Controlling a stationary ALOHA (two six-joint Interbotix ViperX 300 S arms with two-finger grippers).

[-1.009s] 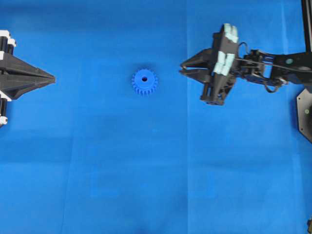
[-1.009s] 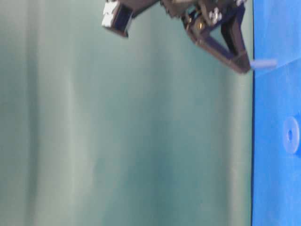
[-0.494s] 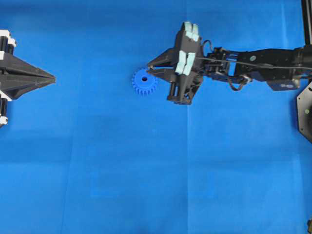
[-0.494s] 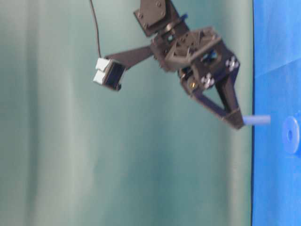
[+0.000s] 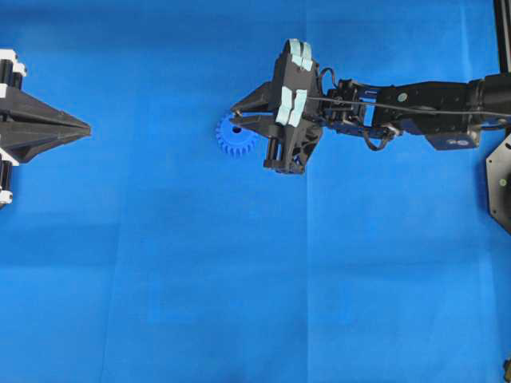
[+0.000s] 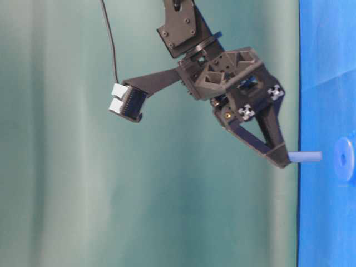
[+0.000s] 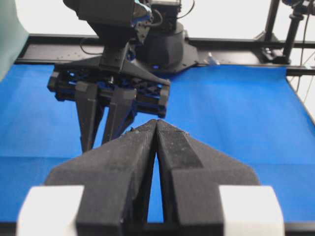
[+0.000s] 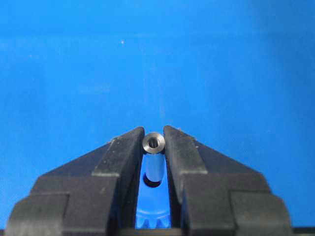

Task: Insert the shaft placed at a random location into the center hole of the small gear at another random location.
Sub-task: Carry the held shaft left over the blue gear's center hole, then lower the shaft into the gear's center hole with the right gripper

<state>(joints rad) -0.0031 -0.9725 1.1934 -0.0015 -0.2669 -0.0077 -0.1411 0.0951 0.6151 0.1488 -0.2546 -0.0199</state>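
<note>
The small blue gear (image 5: 231, 140) lies flat on the blue mat, its center hole (image 5: 236, 129) facing up. My right gripper (image 5: 236, 113) is shut on the shaft and hovers over the gear's far edge. In the table-level view the shaft (image 6: 305, 157) sticks out of the right gripper (image 6: 283, 161) towards the gear (image 6: 344, 159), with a small gap between them. In the right wrist view the shaft's shiny end (image 8: 153, 143) sits between the fingertips, and the center hole (image 8: 152, 183) shows just behind the shaft's far end. My left gripper (image 5: 83, 128) is shut and empty at the left edge.
The blue mat (image 5: 239, 279) covers the whole table. The left wrist view shows my left gripper (image 7: 156, 123) shut, with the right arm (image 7: 113, 88) ahead of it and the black frame (image 7: 236, 44) at the far edge.
My right gripper has carried the shaft leftwards from the right side to above the gear and has stayed at about the same height. The left arm and the gear have not moved.
</note>
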